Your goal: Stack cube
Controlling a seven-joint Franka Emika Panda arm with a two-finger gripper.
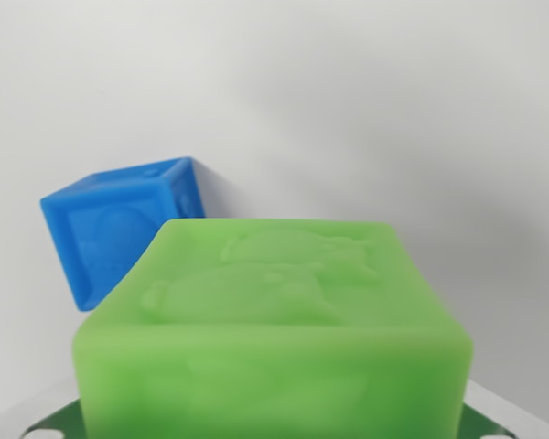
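Tool fingertips (274,430) are barely showing in this wrist view: only pale metal slivers with green-tinged patches are peeking out at the bottom corners, either side of the green cube (284,338). Whether the tool is clamping the cube or merely straddling it I cannot tell, since the contact faces are hidden behind the block; judging by how the cube is filling the lower frame squarely between the slivers, it is probably being carried.

Filling most of the near view, the green cube is looking soft-edged and slightly translucent, with a raised animal-like relief on its upper face and rounded corners, suggesting a rubbery toy block that would give a little under pressure.

Beyond the green cube and toward the wrist view's left, the blue cube (123,233) is sitting on the white desk (421,137), appearing tilted in the frame, with an embossed panel on its facing side. It is lying apart from the green cube, likely serving as the base for stacking.
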